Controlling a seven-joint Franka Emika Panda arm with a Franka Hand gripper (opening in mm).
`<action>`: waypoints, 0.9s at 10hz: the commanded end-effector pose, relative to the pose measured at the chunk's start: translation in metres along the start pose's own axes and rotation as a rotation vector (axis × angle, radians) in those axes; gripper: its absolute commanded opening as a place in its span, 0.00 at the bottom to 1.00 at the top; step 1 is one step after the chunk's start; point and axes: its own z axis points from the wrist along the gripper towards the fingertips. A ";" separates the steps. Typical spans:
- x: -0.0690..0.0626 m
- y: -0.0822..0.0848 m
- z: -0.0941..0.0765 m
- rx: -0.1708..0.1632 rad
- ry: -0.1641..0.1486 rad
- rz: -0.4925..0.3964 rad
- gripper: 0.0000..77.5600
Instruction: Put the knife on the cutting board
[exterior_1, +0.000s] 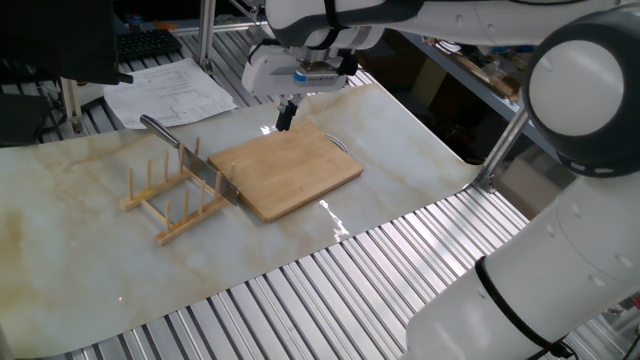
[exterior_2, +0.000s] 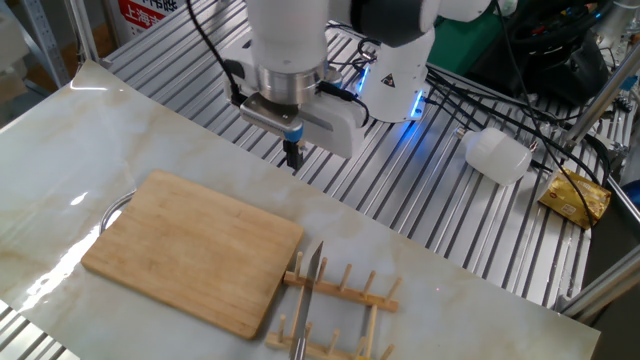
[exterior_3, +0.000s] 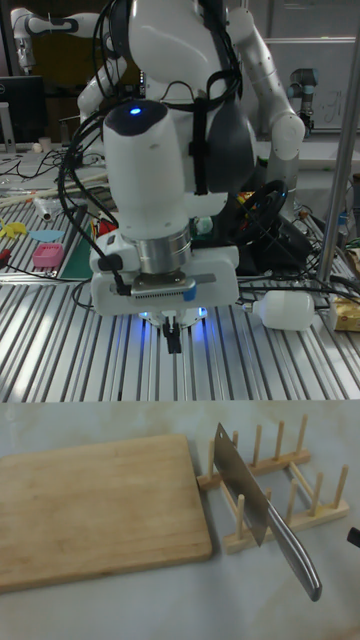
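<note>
The knife (exterior_1: 200, 165) leans in the wooden rack (exterior_1: 172, 200), blade between the dowels and slim handle sticking up and away; it also shows as the knife (exterior_3: 245, 488) and the knife (exterior_2: 309, 293). The cutting board (exterior_1: 288, 170) lies flat beside the rack, its metal loop on the far edge; it is the cutting board (exterior_2: 190, 250) and the cutting board (exterior_3: 95, 510) elsewhere. My gripper (exterior_1: 287, 113) hangs above the board's back edge, fingers together and holding nothing. It is well apart from the knife. The same gripper (exterior_2: 293, 157) and gripper (exterior_3: 174, 343) point straight down.
Board and rack rest on a marble-patterned sheet (exterior_1: 80, 250) over a ribbed metal table. Papers (exterior_1: 170, 90) lie at the back. A white bottle (exterior_2: 497, 155) and a yellow packet (exterior_2: 575, 195) lie off the sheet. A metal post (exterior_1: 505, 140) stands at the sheet's right corner.
</note>
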 end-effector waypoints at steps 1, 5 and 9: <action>0.000 0.006 -0.002 -0.010 -0.002 0.016 0.00; -0.007 0.032 -0.008 -0.014 -0.004 0.054 0.00; -0.030 0.051 -0.019 -0.014 -0.008 0.063 0.00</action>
